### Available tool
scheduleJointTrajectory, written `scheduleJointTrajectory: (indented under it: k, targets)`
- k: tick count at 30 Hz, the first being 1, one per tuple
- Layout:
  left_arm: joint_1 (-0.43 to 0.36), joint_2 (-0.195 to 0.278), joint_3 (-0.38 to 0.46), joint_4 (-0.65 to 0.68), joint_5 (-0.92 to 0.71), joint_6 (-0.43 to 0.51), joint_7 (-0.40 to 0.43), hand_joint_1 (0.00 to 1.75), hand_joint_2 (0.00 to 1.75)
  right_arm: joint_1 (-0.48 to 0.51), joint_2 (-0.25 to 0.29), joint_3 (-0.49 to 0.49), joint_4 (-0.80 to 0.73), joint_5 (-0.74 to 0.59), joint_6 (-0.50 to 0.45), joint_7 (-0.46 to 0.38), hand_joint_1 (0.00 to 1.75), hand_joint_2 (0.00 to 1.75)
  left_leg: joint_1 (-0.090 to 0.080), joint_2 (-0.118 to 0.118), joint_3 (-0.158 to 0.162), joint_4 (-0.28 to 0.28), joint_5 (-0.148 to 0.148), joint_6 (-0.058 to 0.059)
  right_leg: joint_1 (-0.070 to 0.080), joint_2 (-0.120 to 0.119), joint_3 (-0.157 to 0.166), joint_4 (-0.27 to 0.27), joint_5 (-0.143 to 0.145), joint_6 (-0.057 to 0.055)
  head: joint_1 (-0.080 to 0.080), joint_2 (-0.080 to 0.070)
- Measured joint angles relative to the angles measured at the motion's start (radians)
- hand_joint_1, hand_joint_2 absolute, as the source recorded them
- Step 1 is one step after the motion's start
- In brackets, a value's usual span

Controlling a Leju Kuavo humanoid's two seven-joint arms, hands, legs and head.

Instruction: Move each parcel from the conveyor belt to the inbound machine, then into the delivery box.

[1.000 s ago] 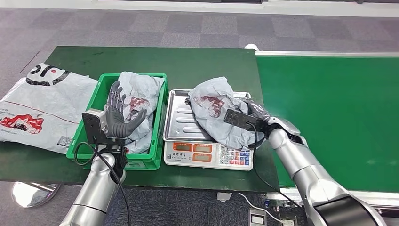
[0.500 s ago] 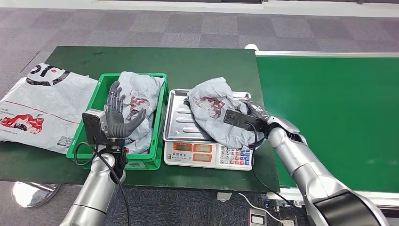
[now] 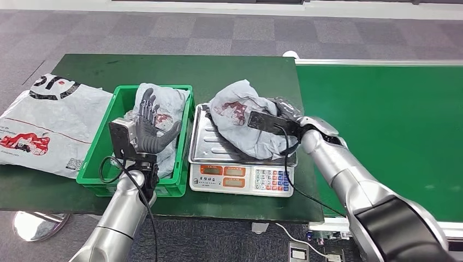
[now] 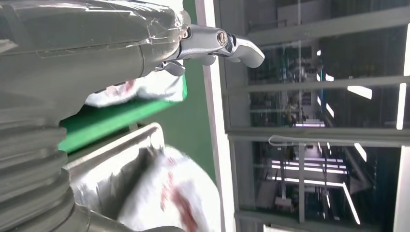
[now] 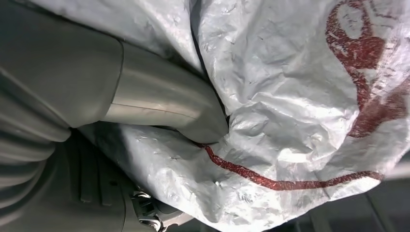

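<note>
A crumpled grey parcel [image 3: 238,121] with red print is over the steel tray [image 3: 210,143] of the weighing scale [image 3: 240,178], tilted up at its right side. My right hand [image 3: 285,115] grips its right edge; in the right wrist view the thumb [image 5: 164,106] presses into the parcel's wrinkled film [image 5: 290,96]. A second grey parcel [image 3: 166,102] lies in the green delivery box [image 3: 99,179]. My left hand [image 3: 150,129] hovers open over that box, palm upright with fingers spread, holding nothing. The left wrist view shows the box's edge [image 4: 111,118] and the tray parcel [image 4: 169,193].
The green conveyor belt [image 3: 382,125] runs along the right, bare. A large flat grey parcel [image 3: 49,125] lies on the dark green table [image 3: 218,71] left of the box. A black cable [image 3: 297,191] hangs from my right wrist past the scale.
My right hand has lifted and drawn the parcel back and left over the tray. My left hand has shifted slightly right and farther over the box, still open.
</note>
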Motion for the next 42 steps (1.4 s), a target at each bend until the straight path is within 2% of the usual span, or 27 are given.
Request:
scheduleJointTrajectory:
  k: [7,8,11,12,18,31,34,36,37,39,42]
  targets:
    - [-0.029,-0.014,-0.010,0.043,0.000,-0.007,-0.005,0.00,1.75,-0.058,0.066,0.079,0.088,0.031,0.016,0.037,1.75,1.75,0.000,0.000,0.000,0.000,0.000,0.000,0.000,0.000,0.000,0.000,0.000,0.000,0.000,0.000]
    - [-0.031,-0.014,-0.011,0.047,0.000,-0.007,-0.005,0.00,1.75,-0.060,0.070,0.086,0.095,0.034,0.015,0.037,1.64,1.75,0.000,0.000,0.000,0.000,0.000,0.000,0.000,0.000,0.000,0.000,0.000,0.000,0.000,0.000]
    - [-0.036,-0.015,-0.012,0.058,0.000,-0.011,-0.005,0.00,1.75,-0.064,0.085,0.104,0.108,0.051,0.002,0.036,0.34,1.75,0.000,0.000,0.000,0.000,0.000,0.000,0.000,0.001,0.000,0.000,0.000,0.000,0.000,0.000]
    - [-0.038,-0.016,-0.012,0.061,0.000,-0.012,-0.006,0.00,1.75,-0.066,0.090,0.111,0.112,0.060,-0.005,0.038,0.00,1.75,0.000,0.000,0.000,0.000,0.000,0.000,0.000,0.001,0.000,0.000,0.000,0.000,0.000,0.000]
    - [-0.040,-0.016,-0.012,0.072,0.000,-0.016,-0.006,0.00,1.75,-0.070,0.110,0.136,0.130,0.072,-0.006,0.054,0.00,1.75,0.000,0.000,0.000,0.000,0.000,0.000,0.000,0.001,0.000,0.000,0.000,0.000,0.000,0.000]
    - [-0.041,-0.016,-0.012,0.080,0.000,-0.017,-0.007,0.00,1.75,-0.071,0.114,0.145,0.147,0.072,-0.006,0.055,0.00,1.75,0.000,0.000,0.000,0.000,0.000,0.000,0.000,0.001,0.000,0.000,0.000,0.000,0.000,0.000]
    - [-0.041,-0.015,-0.011,0.080,0.001,-0.003,-0.010,0.00,1.75,-0.063,0.109,0.135,0.133,0.003,-0.066,-0.009,0.00,1.75,0.000,0.000,0.000,0.000,0.000,0.000,0.000,0.001,-0.001,0.000,0.000,0.000,0.000,0.000]
    - [-0.041,-0.008,-0.011,0.080,0.004,0.011,-0.012,0.00,1.75,-0.037,0.084,0.099,0.057,-0.104,-0.148,-0.084,0.00,1.75,0.000,0.000,0.000,0.000,0.000,0.000,0.000,0.001,-0.001,0.000,0.000,0.000,0.000,0.000]
    - [-0.040,-0.003,-0.011,0.079,0.006,0.014,-0.012,0.00,1.75,-0.023,0.064,0.076,-0.005,-0.142,-0.164,-0.093,0.00,1.75,0.000,0.000,0.000,0.000,0.000,0.000,0.000,0.000,-0.001,0.000,0.000,0.000,0.000,0.000]
    - [-0.039,0.007,-0.011,0.078,0.009,0.013,-0.012,0.00,1.75,-0.001,0.024,0.037,-0.125,-0.167,-0.148,-0.065,0.00,1.75,0.000,-0.002,0.000,0.000,0.000,0.000,0.000,-0.001,0.000,0.000,0.000,0.000,0.000,0.000]
    - [-0.039,0.017,-0.010,0.076,0.010,0.011,-0.011,0.00,1.75,0.023,-0.010,0.006,-0.225,-0.163,-0.133,-0.048,0.00,1.75,0.000,-0.001,0.000,0.000,-0.001,0.000,-0.001,-0.001,0.000,0.000,0.000,0.000,0.000,0.000]
